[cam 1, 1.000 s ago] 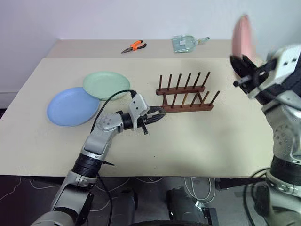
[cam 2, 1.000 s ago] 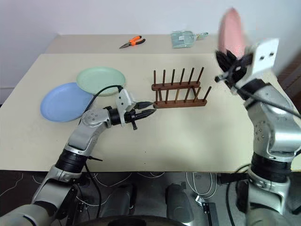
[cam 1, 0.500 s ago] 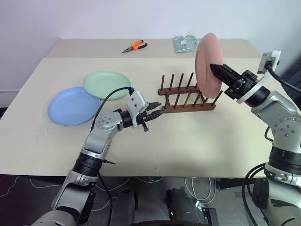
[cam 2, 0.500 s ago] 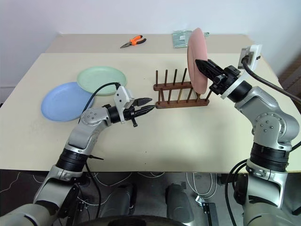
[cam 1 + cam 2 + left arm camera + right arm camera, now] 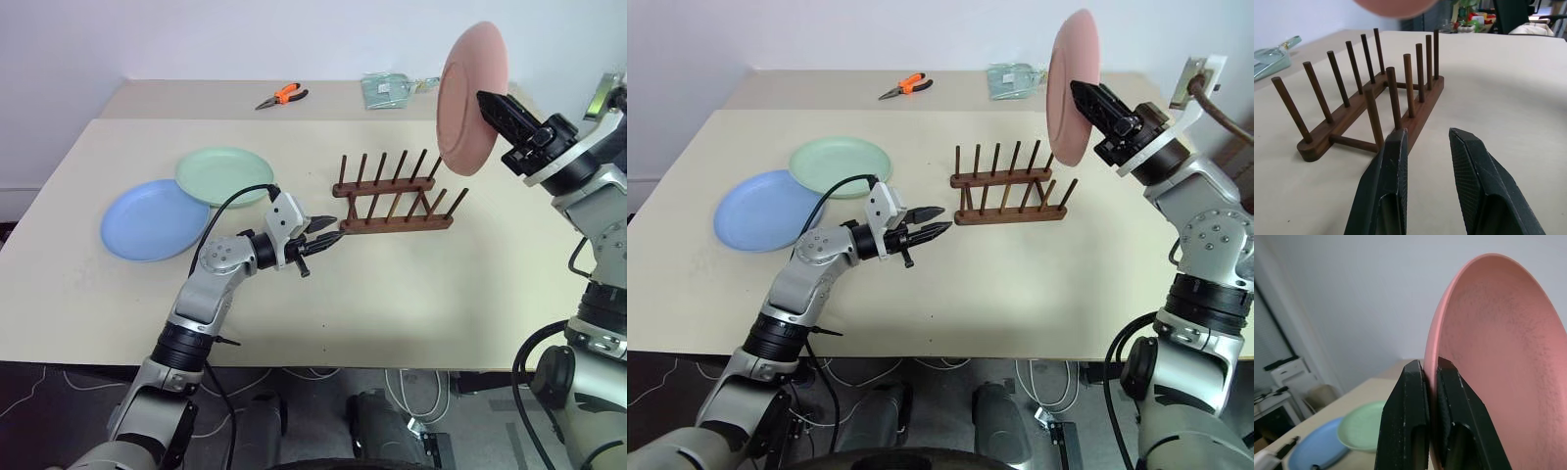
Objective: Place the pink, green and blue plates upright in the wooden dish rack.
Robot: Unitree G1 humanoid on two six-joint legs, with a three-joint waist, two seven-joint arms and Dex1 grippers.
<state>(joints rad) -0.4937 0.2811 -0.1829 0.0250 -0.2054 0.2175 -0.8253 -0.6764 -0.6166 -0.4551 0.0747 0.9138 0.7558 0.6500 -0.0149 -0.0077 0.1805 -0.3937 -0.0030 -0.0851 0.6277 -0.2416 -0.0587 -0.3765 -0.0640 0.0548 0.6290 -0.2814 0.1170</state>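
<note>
The pink plate point(image 5: 1074, 86) is held on edge, clamped at its rim by the right gripper point(image 5: 1087, 96), above the rack's point(image 5: 1009, 184) right end near the surface's point(image 5: 1019, 284) far edge. The left gripper point(image 5: 933, 220) is parted, empty, beside the rack's left end.

On the tabletop point(image 5: 411, 294) the wooden dish rack point(image 5: 394, 201) stands near the middle, its 2 rows of pegs running left to right. Well to its left lie 2 plates: the green plate point(image 5: 223, 175) farther back, the blue plate point(image 5: 154, 218) nearer and to the left, its edge tucked under the green one's rim. The left pincer point(image 5: 330, 238) hangs just off the rack's left end, above the tabletop. The right pincer point(image 5: 1084, 96) holds the pink plate point(image 5: 471, 95) on edge in the air, above the rack's right end. At the back lie pliers point(image 5: 279, 96) and, to their right, a small dustpan.
</note>
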